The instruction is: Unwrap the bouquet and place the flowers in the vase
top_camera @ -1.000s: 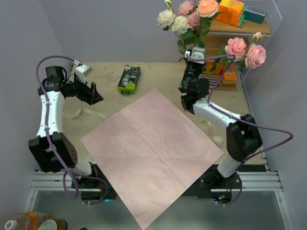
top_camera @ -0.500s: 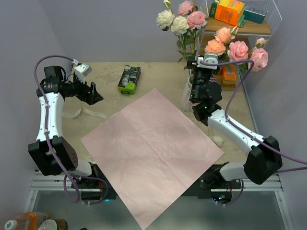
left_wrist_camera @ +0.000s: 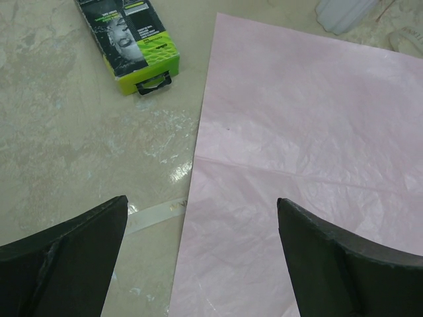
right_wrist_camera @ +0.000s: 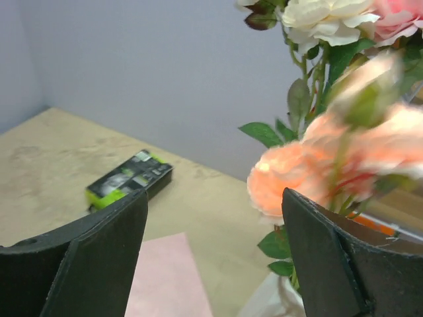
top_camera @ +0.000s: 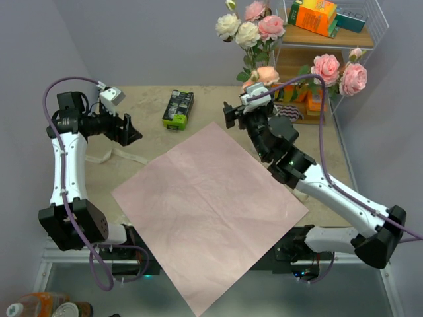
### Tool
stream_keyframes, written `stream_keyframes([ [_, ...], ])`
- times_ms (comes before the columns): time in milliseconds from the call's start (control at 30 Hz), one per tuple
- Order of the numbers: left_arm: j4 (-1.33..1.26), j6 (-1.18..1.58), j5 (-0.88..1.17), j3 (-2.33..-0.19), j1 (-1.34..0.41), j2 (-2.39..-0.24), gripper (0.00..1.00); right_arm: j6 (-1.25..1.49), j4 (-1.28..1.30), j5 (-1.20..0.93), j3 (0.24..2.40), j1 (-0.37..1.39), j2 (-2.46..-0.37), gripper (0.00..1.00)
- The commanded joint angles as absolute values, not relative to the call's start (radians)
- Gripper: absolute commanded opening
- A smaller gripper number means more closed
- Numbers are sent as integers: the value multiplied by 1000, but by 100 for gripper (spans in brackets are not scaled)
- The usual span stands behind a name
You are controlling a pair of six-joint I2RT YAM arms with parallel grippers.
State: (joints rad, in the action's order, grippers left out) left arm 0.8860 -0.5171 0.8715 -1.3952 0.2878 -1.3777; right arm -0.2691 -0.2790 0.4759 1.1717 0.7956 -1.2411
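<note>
— What fills your screens, biggest first?

— The beige stone-look table (top_camera: 142,99). A large square sheet of pale pink wrapping paper (top_camera: 208,211) lies flat on it, turned like a diamond, its near corner hanging over the front edge. At the back right I see a wooden shelf (top_camera: 310,54) with orange cardboard boxes (top_camera: 316,14) on top.

— And the arms?

— The left gripper (top_camera: 134,129) hovers over the left side of the table. From its wrist camera I see its fingers spread wide with nothing between them, above the paper's left edge. The right gripper (top_camera: 229,117) is raised over the paper's far corner, just beside the flowers. Its jaws are also apart and they hold nothing.

— Where are the flowers?

— The pink, cream and peach rose-like flowers on thin green stems (top_camera: 248,30) stand upright at the back of the table. One peach bloom (right_wrist_camera: 291,178) is blurred, just past the right fingertips. The stems run down toward the small off-white ribbed vase (left_wrist_camera: 345,12), near the paper's far corner. From above, the right arm hides its neck, so I cannot tell how the stems sit in it.

— Anything smaller?

— A flat black-and-lime packet (top_camera: 178,109) lies beyond the paper, and a loose beige ribbon (top_camera: 115,156) lies on the table below the left gripper, beside the paper's left edge.
</note>
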Motion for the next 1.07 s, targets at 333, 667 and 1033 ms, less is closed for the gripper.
stream_keyframes([
  [333, 887, -422, 879, -1417, 296, -1313, 99, 158, 395, 387, 1229, 810, -897, 99],
  [667, 867, -399, 884, -1365, 295, -1287, 99, 322, 581, 419, 1157, 810, -762, 99],
  [1033, 827, -388, 896, -1305, 295, -1278, 99, 330, 543, 374, 1106, 810, -761, 99],
])
